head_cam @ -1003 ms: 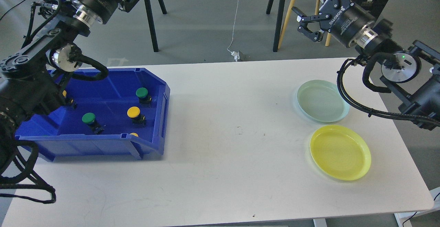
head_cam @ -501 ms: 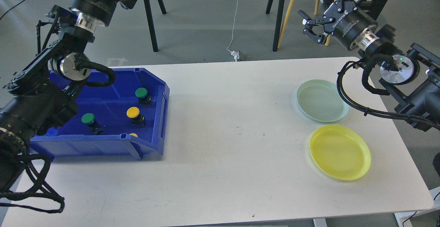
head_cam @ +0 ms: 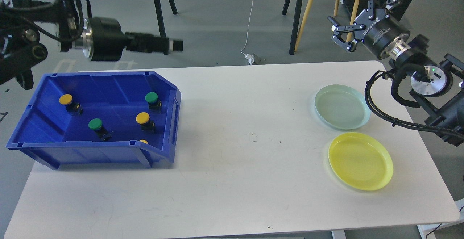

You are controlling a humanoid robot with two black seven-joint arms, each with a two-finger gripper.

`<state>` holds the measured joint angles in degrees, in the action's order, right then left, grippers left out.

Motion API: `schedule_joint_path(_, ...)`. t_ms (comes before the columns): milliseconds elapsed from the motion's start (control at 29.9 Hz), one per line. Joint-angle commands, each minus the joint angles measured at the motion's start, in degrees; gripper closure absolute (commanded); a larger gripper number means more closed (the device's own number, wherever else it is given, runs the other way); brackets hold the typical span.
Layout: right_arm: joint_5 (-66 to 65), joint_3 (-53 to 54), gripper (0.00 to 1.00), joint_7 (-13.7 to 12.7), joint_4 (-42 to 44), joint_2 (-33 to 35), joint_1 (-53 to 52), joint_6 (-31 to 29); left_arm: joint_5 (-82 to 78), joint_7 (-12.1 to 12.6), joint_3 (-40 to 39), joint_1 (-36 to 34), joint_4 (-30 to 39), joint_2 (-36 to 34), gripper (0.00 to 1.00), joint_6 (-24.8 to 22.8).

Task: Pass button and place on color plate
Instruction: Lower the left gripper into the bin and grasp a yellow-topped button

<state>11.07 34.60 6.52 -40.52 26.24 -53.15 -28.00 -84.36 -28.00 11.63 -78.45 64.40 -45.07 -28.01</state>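
Since the earlier frames, the left arm is seen swung away from the blue plastic bin (head_cam: 108, 87), so the bin's whole interior is now exposed. The left gripper (head_cam: 174, 45) is slanting downward above the bin's far wall, pointing right; it is viewed side-on and blurred, so whether its fingers are spread or closed cannot be told. The right gripper (head_cam: 357, 12) has been lowered slightly beyond the far right corner of the white table (head_cam: 235, 181); its fingers are spread wide and nothing is held.

Five round push buttons are recorded inside the bin: a yellow-capped button (head_cam: 66, 99) near the far left, a green-capped button (head_cam: 151, 97) toward the far right, a second green-capped button (head_cam: 95, 124) in the middle, a second yellow-capped button (head_cam: 143, 117) right of it, and a partly hidden yellow button (head_cam: 143, 142) behind the near wall.

A pale green round plate (head_cam: 341, 107) and a yellow round plate (head_cam: 360, 160) lie near each other on the table's right side, both bare.
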Motion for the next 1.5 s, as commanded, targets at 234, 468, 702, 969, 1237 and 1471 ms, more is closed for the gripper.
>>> schedule_joint_path(234, -0.1, 0.3, 0.00, 0.0, 2.7, 1.6, 3.1, 0.0, -16.0, 0.0, 6.0, 4.3, -9.6, 6.8, 0.02, 0.0)
schedule_joint_path(468, -0.1, 0.4, 0.00, 0.0, 2.9, 1.7, 4.1, 0.0, -15.9, 0.0, 6.0, 6.3, -16.6, 11.6, 0.02, 0.0)
schedule_joint_path(702, 0.0, 0.4, 0.00, 0.0, 2.9, 2.1, 4.2, 0.0, -15.6, 0.0, 6.0, 8.5, -17.3, 12.6, 0.02, 0.0)
schedule_joint_path(969, 0.0, 0.5, 0.00, 0.0, 2.5, 2.1, 4.6, 0.0, -14.8, 0.0, 5.8, 12.4, -25.9, 18.2, 0.03, 0.0)
schedule_joint_path(1237, 0.0, 0.4, 0.00, 0.1, 2.5, 2.1, 5.0, 0.0, -14.5, 0.0, 5.8, 12.4, -28.7, 19.8, 0.06, 1.3)
schedule_joint_path(1471, 0.0, 0.6, 0.00, 0.1, 2.6, 2.2, 5.9, 0.0, -14.4, 0.0, 5.9, 12.5, -29.4, 20.6, 0.36, 2.4)
